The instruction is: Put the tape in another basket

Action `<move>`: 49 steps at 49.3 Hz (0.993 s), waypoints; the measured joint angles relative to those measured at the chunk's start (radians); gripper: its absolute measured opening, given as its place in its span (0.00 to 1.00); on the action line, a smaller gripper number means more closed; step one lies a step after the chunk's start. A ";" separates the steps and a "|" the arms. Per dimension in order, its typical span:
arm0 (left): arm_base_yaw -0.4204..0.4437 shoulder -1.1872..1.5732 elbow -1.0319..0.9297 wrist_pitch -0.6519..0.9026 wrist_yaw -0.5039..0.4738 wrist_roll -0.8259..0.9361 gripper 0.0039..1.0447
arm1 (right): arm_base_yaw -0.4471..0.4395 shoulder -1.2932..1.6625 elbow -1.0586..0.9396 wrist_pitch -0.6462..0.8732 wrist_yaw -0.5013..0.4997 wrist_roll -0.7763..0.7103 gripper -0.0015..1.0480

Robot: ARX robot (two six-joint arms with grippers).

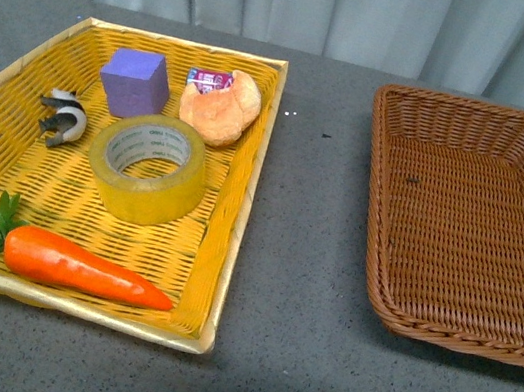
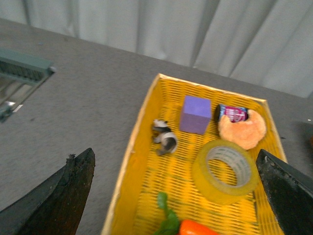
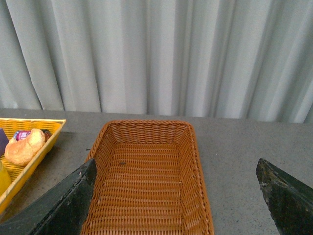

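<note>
Front view has the tape (image 1: 146, 194) lying flat, hole up, near the middle of the yellow tray (image 1: 232, 252), just in front of the purple block (image 1: 135, 82) and the croissant (image 1: 221, 106), touching neither. It looks light and stiff, with a glossy outer wrap that could slip, so pinching the ring wall, one finger inside the cardboard core, seems safest. The basket (image 1: 470, 223) sits well apart to the right. The left gripper (image 2: 173, 152) and right gripper (image 3: 175, 161) both have fingers spread wide, gripping nothing
</note>
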 joint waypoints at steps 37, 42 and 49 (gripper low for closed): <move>-0.111 1.202 0.707 -0.195 0.076 -0.037 0.94 | 0.000 0.000 0.000 0.000 0.000 0.000 0.91; -0.110 1.235 0.728 -0.203 0.077 -0.035 0.94 | 0.000 0.000 0.000 0.000 0.000 0.000 0.91; -0.111 1.267 0.740 -0.206 0.072 -0.036 0.94 | 0.000 0.000 0.000 0.000 0.000 0.000 0.91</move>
